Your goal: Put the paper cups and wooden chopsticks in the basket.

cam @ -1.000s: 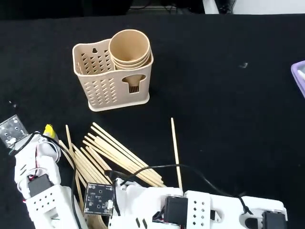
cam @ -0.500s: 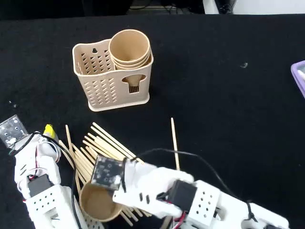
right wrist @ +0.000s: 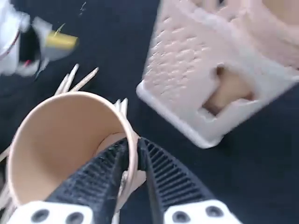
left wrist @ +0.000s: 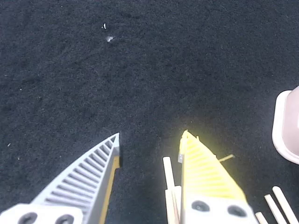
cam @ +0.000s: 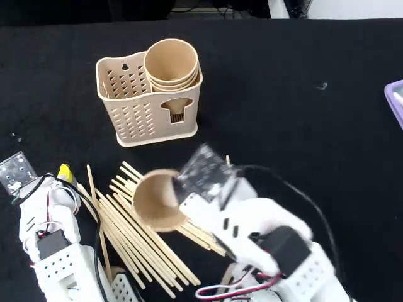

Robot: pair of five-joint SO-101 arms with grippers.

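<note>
Right pincer [right wrist: 133, 142] swings the tan paper cup [cam: 156, 200] toward the beige perforated plastic basket [cam: 135, 116], rim pinched for stacking; left pincer [left wrist: 150, 135] open, empty.

A black table [cam: 302, 126] carries a beige basket [cam: 140, 118] and scattered wooden chopsticks [cam: 129, 233]

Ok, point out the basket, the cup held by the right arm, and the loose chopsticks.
basket [cam: 141, 119], high view, on its slotted front wall.
held paper cup [cam: 151, 200], high view, inside its open mouth.
wooden chopsticks [cam: 135, 242], high view, middle of the loose pile.
</note>
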